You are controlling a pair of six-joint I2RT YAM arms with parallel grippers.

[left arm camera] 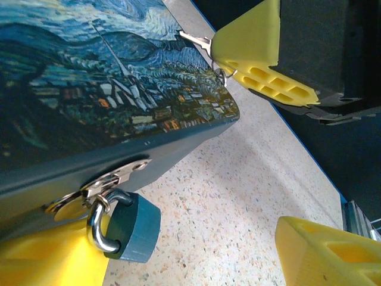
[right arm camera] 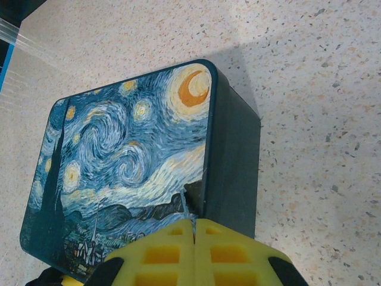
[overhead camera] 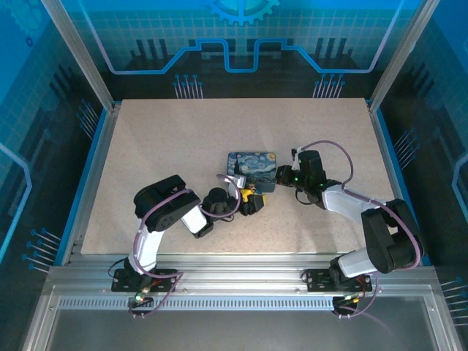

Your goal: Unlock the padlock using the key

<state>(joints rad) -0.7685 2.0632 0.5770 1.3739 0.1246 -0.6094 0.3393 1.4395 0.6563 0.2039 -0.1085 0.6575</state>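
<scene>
A teal padlock (left arm camera: 132, 224) with a silver shackle hangs shut through the hasp (left arm camera: 110, 179) of the dark blue painted tin (left arm camera: 89, 83). My left gripper (left arm camera: 190, 241) is open, its yellow fingers (left arm camera: 47, 259) wide apart low beside the tin's front; the padlock rests against the left finger. My right gripper (right arm camera: 194, 229) is shut on the key (right arm camera: 190, 205), whose blade points over the tin's lid near its edge. In the left wrist view the key (left arm camera: 195, 40) sticks out of the right gripper's fingers (left arm camera: 253, 44). From above, both grippers (overhead camera: 250, 201) (overhead camera: 284, 176) flank the tin (overhead camera: 252, 168).
The tin stands mid-table on the speckled beige tabletop (overhead camera: 175, 139). Raised metal rails (overhead camera: 95, 161) frame the table's sides, and a blue edge strip (left arm camera: 286, 128) runs along the table behind the right gripper.
</scene>
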